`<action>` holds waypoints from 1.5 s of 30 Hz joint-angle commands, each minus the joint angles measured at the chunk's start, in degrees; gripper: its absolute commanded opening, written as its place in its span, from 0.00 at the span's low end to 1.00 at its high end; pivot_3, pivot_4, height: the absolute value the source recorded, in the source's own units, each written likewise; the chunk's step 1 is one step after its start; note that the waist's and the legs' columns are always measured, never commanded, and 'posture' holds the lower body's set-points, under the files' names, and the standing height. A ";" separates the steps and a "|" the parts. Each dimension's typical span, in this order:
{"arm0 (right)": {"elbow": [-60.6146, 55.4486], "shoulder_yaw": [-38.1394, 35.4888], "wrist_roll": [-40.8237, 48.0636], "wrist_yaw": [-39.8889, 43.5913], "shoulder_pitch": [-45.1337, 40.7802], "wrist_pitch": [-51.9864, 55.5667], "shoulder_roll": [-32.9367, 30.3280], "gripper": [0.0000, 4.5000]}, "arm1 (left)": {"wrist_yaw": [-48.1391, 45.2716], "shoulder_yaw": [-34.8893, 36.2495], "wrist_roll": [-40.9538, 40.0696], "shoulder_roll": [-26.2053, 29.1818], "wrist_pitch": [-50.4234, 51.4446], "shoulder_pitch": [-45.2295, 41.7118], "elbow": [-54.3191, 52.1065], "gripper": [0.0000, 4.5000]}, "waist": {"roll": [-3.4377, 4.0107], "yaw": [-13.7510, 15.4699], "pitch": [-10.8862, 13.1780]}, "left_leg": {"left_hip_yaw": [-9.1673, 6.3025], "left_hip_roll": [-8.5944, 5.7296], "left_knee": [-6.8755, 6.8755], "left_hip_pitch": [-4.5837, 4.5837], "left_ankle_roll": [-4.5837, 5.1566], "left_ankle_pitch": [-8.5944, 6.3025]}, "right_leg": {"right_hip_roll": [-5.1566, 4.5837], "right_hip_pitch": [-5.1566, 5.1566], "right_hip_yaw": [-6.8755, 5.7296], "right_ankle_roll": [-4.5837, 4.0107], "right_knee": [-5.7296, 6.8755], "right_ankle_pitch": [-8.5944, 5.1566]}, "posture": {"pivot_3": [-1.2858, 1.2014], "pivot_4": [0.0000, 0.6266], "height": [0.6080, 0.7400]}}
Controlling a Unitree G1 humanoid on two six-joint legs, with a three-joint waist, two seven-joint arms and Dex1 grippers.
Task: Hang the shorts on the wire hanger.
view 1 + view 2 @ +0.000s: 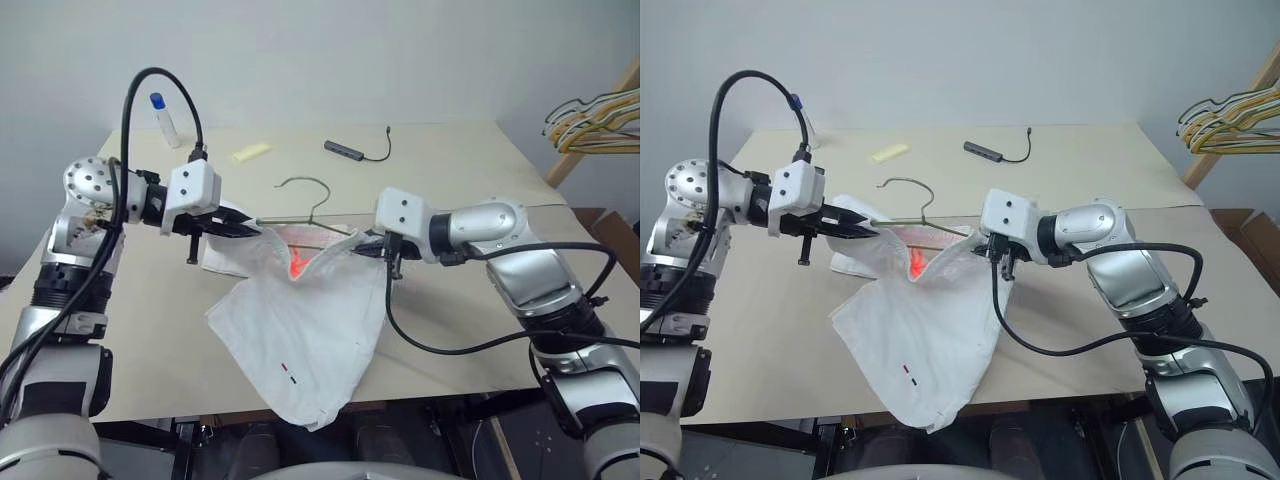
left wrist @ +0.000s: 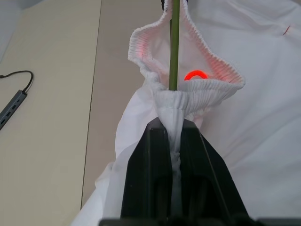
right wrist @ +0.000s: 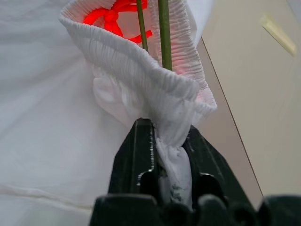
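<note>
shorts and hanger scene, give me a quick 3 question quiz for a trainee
1. True or false: both grippers are shut on the waistband of the shorts.
2. What passes through the waistband opening? A) a white cable B) the wire hanger C) a yellow hanger
3. Fill in: the hem of the shorts hangs over the table's ____ edge.

Key: 1 true, the left gripper and the right gripper each pinch it. 2 B. 3 front.

Lab test room: bare grey wall (image 1: 320, 50) seen behind plain worktable (image 1: 450, 160); spare hangers (image 1: 595, 120) stacked beside it.
</note>
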 commanded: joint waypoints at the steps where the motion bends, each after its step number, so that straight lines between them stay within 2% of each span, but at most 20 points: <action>1: -0.99 -1.70 -0.06 -0.55 -0.54 -0.30 -0.31 0.01 | 1.16 2.36 -1.47 0.55 0.23 0.04 -1.96 0.00 | 0.00 0.01 0.00 | 0.00 0.00 0.00 0.00 0.00 0.00 | 0.00 0.00 0.00 0.00 0.01 0.00 | 0.51 0.00 1.00; 4: -1.02 -1.71 -0.59 -1.14 -0.06 -0.22 -0.40 0.01 | 2.34 3.10 -2.03 -0.22 0.41 0.06 -1.04 0.00 | 0.00 0.03 0.00 | 0.00 0.00 0.00 0.00 0.00 0.00 | 0.00 0.00 0.00 0.00 0.00 0.00 | 0.51 0.00 1.00; 5: -1.12 -1.85 -0.52 -1.36 0.06 0.06 -0.33 0.00 | 2.92 3.31 -2.23 -0.68 0.85 -0.24 -0.38 0.15 | 0.00 0.03 0.00 | 0.00 -0.01 0.00 0.00 0.00 0.00 | 0.00 0.00 0.00 0.00 0.00 0.00 | 0.51 0.00 1.00; 6: -1.27 -2.08 -0.36 -1.63 0.16 0.52 -0.19 0.00 | 3.09 3.46 -2.47 -1.04 1.20 -0.53 0.23 0.19 | 0.00 0.04 0.00 | 0.00 0.00 0.00 0.00 0.00 0.00 | 0.00 0.01 0.00 0.00 0.00 0.00 | 0.51 0.00 1.00; 13: -3.76 -5.60 1.16 -4.59 2.61 5.16 -0.89 0.00 | 6.00 6.14 -3.33 -3.40 -2.32 -3.45 5.31 0.67 | 0.00 0.02 0.00 | -0.02 -0.01 0.01 -0.01 0.00 0.00 | -0.01 0.01 -0.02 0.00 0.00 0.00 | 0.49 0.00 1.00; 18: -6.70 -11.02 1.69 -8.81 7.88 12.61 -2.54 0.00 | 12.26 12.78 -7.86 -5.80 -1.65 -5.93 7.13 0.99 | -0.01 0.05 -0.01 | -0.06 -0.02 0.05 -0.04 0.00 0.00 | -0.04 0.04 -0.06 0.00 -0.01 0.00 | 0.48 0.00 1.00; 22: -7.85 -17.44 2.18 -14.74 11.37 22.55 -2.84 0.00 | 16.76 15.67 -11.18 -7.46 3.87 -3.84 2.99 1.00 | -0.01 -0.17 -0.01 | -0.06 -0.03 0.09 -0.01 0.00 0.00 | -0.07 0.06 -0.04 0.00 0.01 0.00 | 0.48 0.00 1.00; 25: -8.74 -22.60 2.05 -19.00 14.41 29.37 -3.54 0.00 | 15.27 17.50 -16.90 -7.86 9.47 0.91 -3.91 1.00 | 0.01 -0.47 -0.02 | -0.08 -0.02 0.08 0.00 0.00 0.00 | -0.06 0.07 -0.03 0.00 0.03 0.00 | 0.46 0.00 1.00; 29: -5.21 -31.29 -0.07 -26.64 15.54 39.50 -4.28 0.00 | 18.43 20.21 -24.34 -10.44 15.81 7.39 -13.85 1.00 | 0.01 -1.45 -0.02 | -0.11 -0.02 0.09 -0.04 0.00 0.00 | -0.08 0.06 -0.03 0.00 0.02 0.00 | 0.45 0.00 1.00; 34: 3.09 -36.29 -3.48 -35.12 12.94 42.43 -5.93 0.00 | 21.49 18.57 -24.08 -12.46 17.04 10.48 -18.67 1.00 | 0.07 -2.44 -0.06 | -0.07 -0.03 0.07 0.14 0.00 0.00 | -0.10 0.23 0.00 0.00 -0.01 0.00 | 0.45 0.00 1.00; 38: 11.02 -38.81 -6.73 -42.86 7.32 44.35 -6.20 0.00 | 22.79 17.84 -24.26 -12.81 18.29 10.83 -20.21 1.00 | 0.30 -4.39 -0.18 | 0.02 -0.05 0.00 0.21 0.00 0.00 | -0.07 0.25 0.14 0.00 -0.03 0.00 | 0.45 0.00 1.00; 45: 22.08 -43.44 -13.43 -59.74 -1.13 40.62 -5.28 0.00 | 23.06 17.96 -24.14 -12.31 18.44 11.19 -20.56 1.00 | 0.36 -6.65 -0.20 | 0.06 -0.07 -0.12 0.24 0.00 0.00 | -0.09 0.26 0.25 0.00 -0.11 0.00 | 0.45 0.00 1.00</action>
